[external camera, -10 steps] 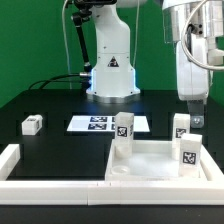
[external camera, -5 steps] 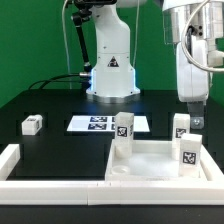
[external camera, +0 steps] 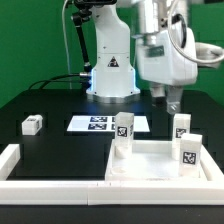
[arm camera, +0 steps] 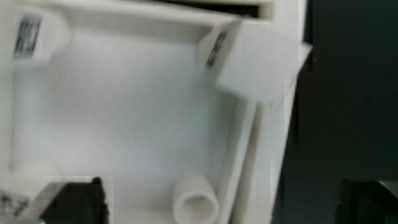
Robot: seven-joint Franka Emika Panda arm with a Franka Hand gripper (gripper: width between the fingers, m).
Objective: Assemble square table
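End effector point(external camera: 173, 101) blurred, grip unclear, both views show slab point(arm camera: 134, 130) socket point(arm camera: 196, 204)

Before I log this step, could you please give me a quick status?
Gripper empty, raised above slab. Three legs upright on slab corners, one loose leg aside. Nothing in the way.

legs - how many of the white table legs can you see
4. One lies loose on the black table at the exterior view's left. One stands at the slab's far-left corner, one at the near-right corner, one just behind that. None seems hidden.
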